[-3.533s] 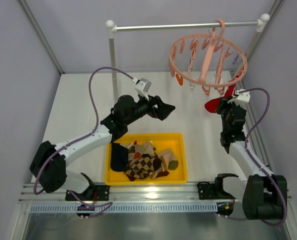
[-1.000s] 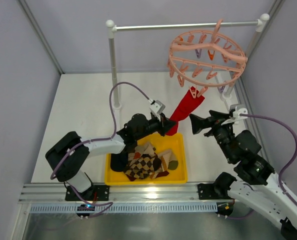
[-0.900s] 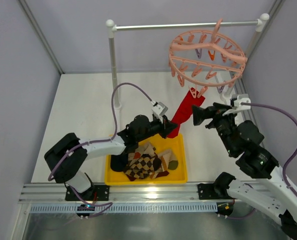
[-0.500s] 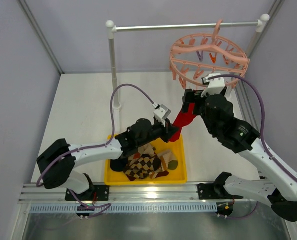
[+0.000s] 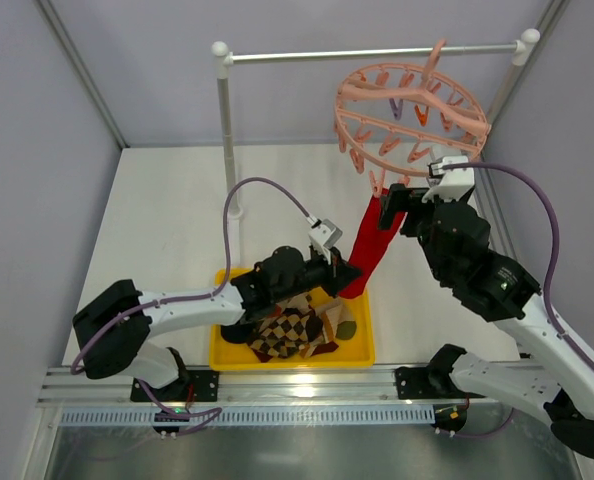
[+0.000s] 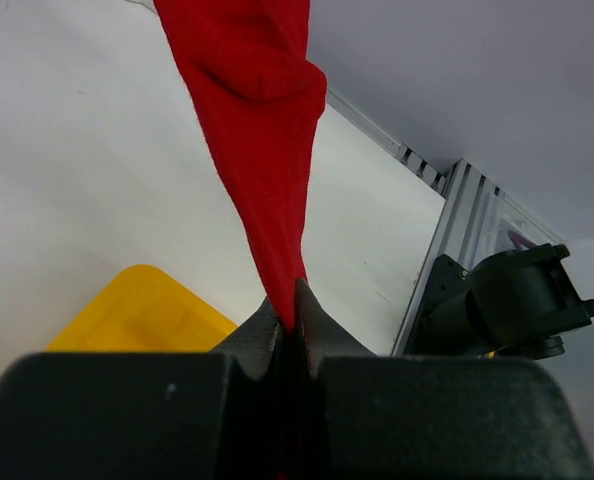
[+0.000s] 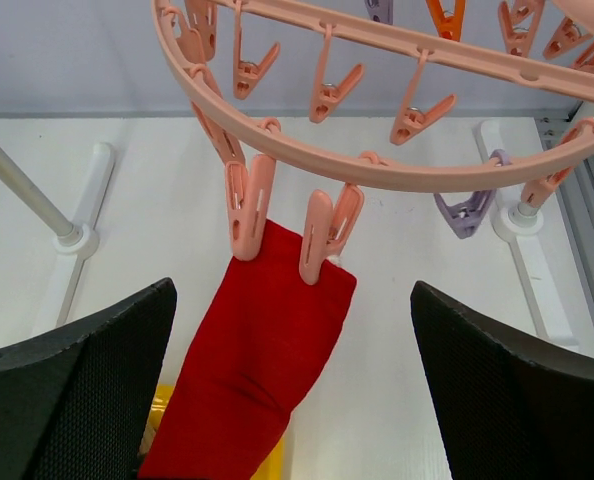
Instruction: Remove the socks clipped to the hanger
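You have the white table (image 5: 167,210) under everything, with the white-and-metal rail stand (image 5: 223,130) rising at its far side and the pink ring hanger (image 7: 417,184) hooked on the rail toward the right. Nearer you, the yellow bin (image 5: 295,362) sits between the two arm bases and holds a heap of socks (image 5: 289,328), with argyle, striped and dark ones among them. One red sock (image 5: 373,240) is not yet off. It hangs from the near rim of the hanger and runs taut, down and to the left, to a point over the bin's far right corner. Two pink clips (image 7: 249,215) side by side on the ring hold its top edge, and a purple clip (image 7: 467,212) dangles further along the ring to their right. Your left gripper (image 6: 289,320) has its jaws pressed together on the sock's lower end, and the fabric comes straight out of the pinch and up toward the hanger. Your right gripper (image 7: 292,290) is just below the ring with its jaws spread wide, one finger to each side of the sock's clipped top. The sock and its two clips lie in the gap, a little beyond the tips. From the wrist view, neither finger seems to touch fabric or clip, though depth there is hard to judge.
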### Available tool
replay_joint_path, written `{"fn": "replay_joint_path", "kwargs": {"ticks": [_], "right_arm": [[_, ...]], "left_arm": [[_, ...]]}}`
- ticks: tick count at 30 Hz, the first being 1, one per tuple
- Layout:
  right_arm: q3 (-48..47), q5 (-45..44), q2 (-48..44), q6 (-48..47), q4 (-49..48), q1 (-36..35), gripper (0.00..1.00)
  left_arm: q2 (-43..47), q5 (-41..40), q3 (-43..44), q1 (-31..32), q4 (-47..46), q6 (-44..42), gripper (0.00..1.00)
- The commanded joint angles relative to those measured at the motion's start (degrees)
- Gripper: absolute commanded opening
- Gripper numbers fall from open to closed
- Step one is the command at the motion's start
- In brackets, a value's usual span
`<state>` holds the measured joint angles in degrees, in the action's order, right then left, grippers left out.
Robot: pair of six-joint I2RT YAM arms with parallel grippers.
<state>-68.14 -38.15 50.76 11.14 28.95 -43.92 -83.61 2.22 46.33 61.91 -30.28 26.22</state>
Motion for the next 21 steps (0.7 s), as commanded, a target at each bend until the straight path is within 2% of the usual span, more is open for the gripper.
{"fn": "replay_joint_path", "kwargs": {"ticks": [1,6,9,21], "right_arm": [[1.8,0.3,-1.2,-0.5,-2.2,1.2,0.99],[5.4,12.8,-3.1,0.6,-6.2,8.1,0.99],[6.5,16.5,-3.2,0.1,-8.2,10.0,0.98],[6.2,18.8,1.6,-1.2,-11.5,14.7,0.98]], "left_arm": [[1.9,4.3,-1.3,0.2,-5.0,4.1,0.0],[1.6,6.7,-2.1,0.2,-8.4,6.7,0.0],[1.5,7.5,-1.9,0.2,-8.6,7.2,0.0],[2.3,8.1,-1.7,0.3,-7.4,7.5,0.0]]}}
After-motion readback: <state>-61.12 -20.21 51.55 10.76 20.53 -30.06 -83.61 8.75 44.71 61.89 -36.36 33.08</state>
